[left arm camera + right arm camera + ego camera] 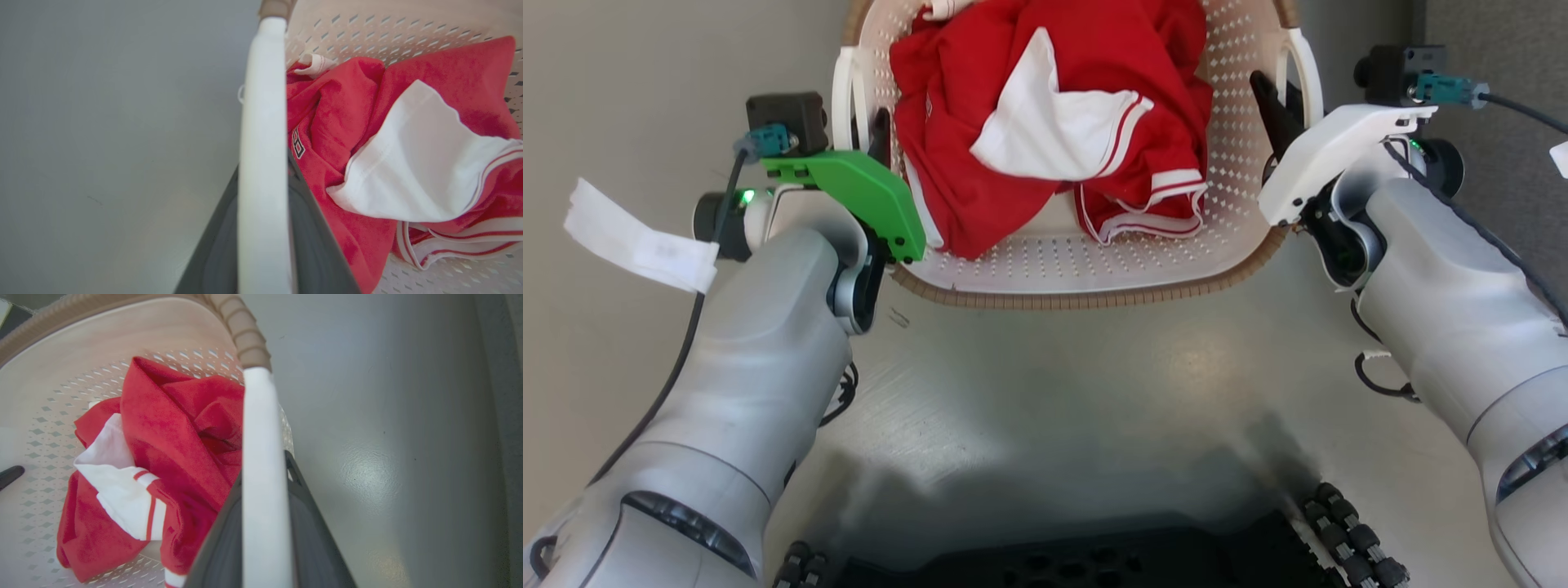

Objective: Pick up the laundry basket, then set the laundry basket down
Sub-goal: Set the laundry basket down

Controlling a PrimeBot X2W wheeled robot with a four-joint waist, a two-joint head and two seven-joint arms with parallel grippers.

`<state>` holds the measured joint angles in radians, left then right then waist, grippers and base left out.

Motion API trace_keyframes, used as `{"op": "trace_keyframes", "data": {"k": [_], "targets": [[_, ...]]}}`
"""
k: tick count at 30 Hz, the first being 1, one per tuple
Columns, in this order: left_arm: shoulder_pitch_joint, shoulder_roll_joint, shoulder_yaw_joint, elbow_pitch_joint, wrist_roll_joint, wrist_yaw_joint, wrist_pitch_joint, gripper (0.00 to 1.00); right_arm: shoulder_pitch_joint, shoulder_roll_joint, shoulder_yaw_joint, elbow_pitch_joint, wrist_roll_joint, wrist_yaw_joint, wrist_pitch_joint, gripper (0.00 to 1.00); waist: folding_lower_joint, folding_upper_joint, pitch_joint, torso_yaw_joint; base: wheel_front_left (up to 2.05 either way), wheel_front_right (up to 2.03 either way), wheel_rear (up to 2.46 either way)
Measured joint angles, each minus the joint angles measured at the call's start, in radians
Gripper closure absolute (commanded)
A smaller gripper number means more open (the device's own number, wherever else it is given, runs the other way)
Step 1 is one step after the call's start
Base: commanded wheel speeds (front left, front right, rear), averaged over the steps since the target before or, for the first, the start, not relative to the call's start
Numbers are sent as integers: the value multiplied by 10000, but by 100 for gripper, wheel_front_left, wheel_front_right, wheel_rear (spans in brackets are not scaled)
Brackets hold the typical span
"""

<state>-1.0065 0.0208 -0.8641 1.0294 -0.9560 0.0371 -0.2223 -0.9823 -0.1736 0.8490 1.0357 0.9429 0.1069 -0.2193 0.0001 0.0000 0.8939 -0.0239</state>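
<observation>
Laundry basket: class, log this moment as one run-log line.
left pincer closed on left handle | right pincer closed on right handle | laundry basket holds red-and-white garment | lift: cannot tell

Cream-white perforated plastic laundry basket (1086,260): smooth moulded wall and base, satin sheen. Brown woven-look rim (1094,299) — ribbed, matt. White bar-shaped side handle (261,163): smooth hard plastic, slight gloss. Red-and-white crumpled cloth garment (1094,57): soft matt fabric. The red part is faintly napped, and the white panel is a finer flat knit with stitched hems and striped trim. Grey floor (1094,392): smooth, semi-gloss, soft reflections. Pale grey rounded forearm shells (760,351) — smooth, satin. Green flat wrist cover (866,192) and white flat wrist cover (1327,155): matt plastic.
</observation>
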Motion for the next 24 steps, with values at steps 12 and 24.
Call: {"op": "trace_keyframes", "data": {"k": [12, 24], "targets": [[-430, 12, -31, 42, 0, 0, -176, 100, -383, -29, -31, 13, -13, 2, -192, 100, 0, 0, 531, 26, 0, 0, 0], [-696, 12, -84, 127, 0, -2, -265, 100, -614, -13, -48, 38, -23, 2, -280, 100, 0, 0, 948, 34, 0, 0, 0]]}}
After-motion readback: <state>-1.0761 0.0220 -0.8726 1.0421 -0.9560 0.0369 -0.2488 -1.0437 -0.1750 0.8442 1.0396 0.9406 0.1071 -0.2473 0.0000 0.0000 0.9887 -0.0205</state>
